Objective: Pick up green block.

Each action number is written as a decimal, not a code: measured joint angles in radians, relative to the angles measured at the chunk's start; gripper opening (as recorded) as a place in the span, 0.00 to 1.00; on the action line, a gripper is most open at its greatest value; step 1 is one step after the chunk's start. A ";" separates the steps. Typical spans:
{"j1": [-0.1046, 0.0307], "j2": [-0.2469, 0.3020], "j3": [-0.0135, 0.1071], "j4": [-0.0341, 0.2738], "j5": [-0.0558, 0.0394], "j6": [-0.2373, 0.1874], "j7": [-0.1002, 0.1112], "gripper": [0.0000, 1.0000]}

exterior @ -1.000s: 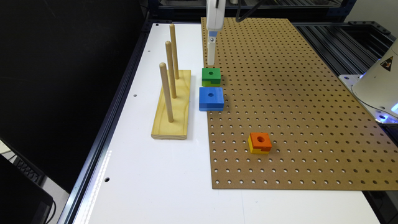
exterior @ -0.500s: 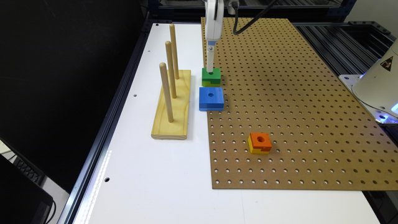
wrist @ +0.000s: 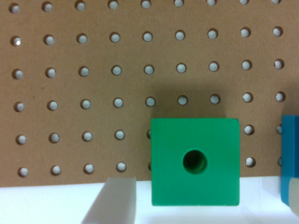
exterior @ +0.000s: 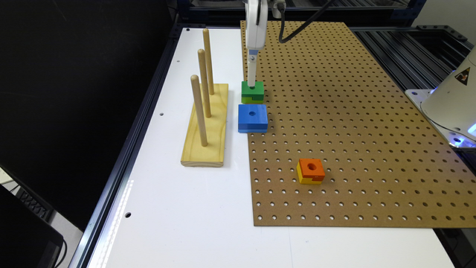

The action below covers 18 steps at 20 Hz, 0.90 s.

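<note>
The green block [exterior: 253,92] sits at the pegboard's edge, near the exterior view's left, with a dark green top, a round centre hole and a lime lower layer. My gripper [exterior: 252,80] hangs straight over it, its tip down at the block's top. In the wrist view the green block [wrist: 195,161] lies between my fingers: one pale finger [wrist: 112,200] is off one side and the other just shows at the frame's edge. The gripper [wrist: 201,198] is open and holds nothing.
A blue block [exterior: 253,118] lies just in front of the green one, nearly touching it. A wooden base with three upright pegs [exterior: 205,123] stands on the white table to the exterior view's left. An orange-and-yellow block [exterior: 311,171] rests further along the pegboard [exterior: 353,130].
The gripper has come down from above the green block until its tip reaches the block's top. The blocks have not moved.
</note>
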 joint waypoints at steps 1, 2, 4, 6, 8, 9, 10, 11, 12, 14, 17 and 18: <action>0.000 0.005 0.000 0.000 -0.0001 0.002 0.000 1.00; 0.000 0.015 0.000 0.000 -0.0003 0.012 0.000 1.00; 0.000 0.042 0.000 0.000 -0.0010 0.041 0.000 1.00; 0.000 0.070 0.000 0.000 -0.0020 0.074 0.000 1.00; -0.001 0.088 -0.001 0.000 -0.0024 0.096 0.000 1.00; -0.001 0.092 -0.001 0.001 -0.0025 0.100 0.000 1.00; -0.001 0.093 -0.001 0.001 -0.0025 0.101 0.000 1.00; -0.001 0.093 -0.001 0.002 -0.0025 0.101 0.000 1.00; -0.001 0.093 -0.001 0.002 -0.0025 0.101 0.000 1.00; -0.001 0.094 -0.001 0.002 -0.0025 0.101 0.000 1.00; -0.001 0.094 -0.001 0.002 -0.0025 0.101 0.000 1.00; -0.001 0.094 -0.001 0.002 -0.0025 0.101 0.000 1.00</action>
